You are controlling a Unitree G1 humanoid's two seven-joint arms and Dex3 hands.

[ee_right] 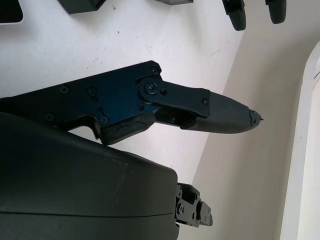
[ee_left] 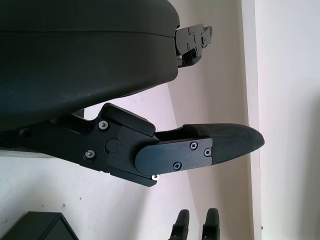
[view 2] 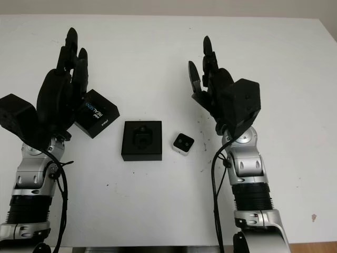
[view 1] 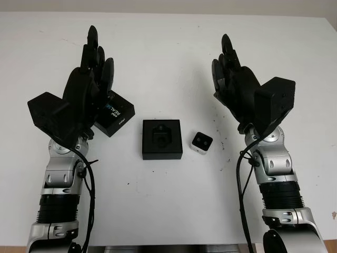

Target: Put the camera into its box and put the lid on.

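Three task pieces are lying on the white table (view 1: 168, 47), well apart from both hands, so nothing has been started yet. At the centre, the square black box base with a moulded foam recess (view 1: 161, 139) is sitting open and unfilled. Just beside it at 3 o'clock, not touching, the small white cube camera with a dark two-lens face (view 1: 201, 142) is resting on the tabletop. At 9 o'clock from the base, the black lid with printed white and blue lettering (view 1: 115, 115) is lying turned at an angle, partly hidden by the left arm.

Neither hand is holding anything. The left hand (view 1: 92, 63) is hovering raised above the table at about 10 o'clock from the base, open, its fingers extended toward the far edge. The right hand (view 1: 231, 71) is hovering likewise at about 2 o'clock, open and empty.

Judging from this layout, the step in hand is the first one: reaching for the camera. The right hand is the nearer, so the next move probably calls for it to come down and back toward the camera, pinch its sides, and carry it over the recess at 9 o'clock. Since the camera is small, the fingers will need careful placing. The lid is waiting for the left hand afterwards.
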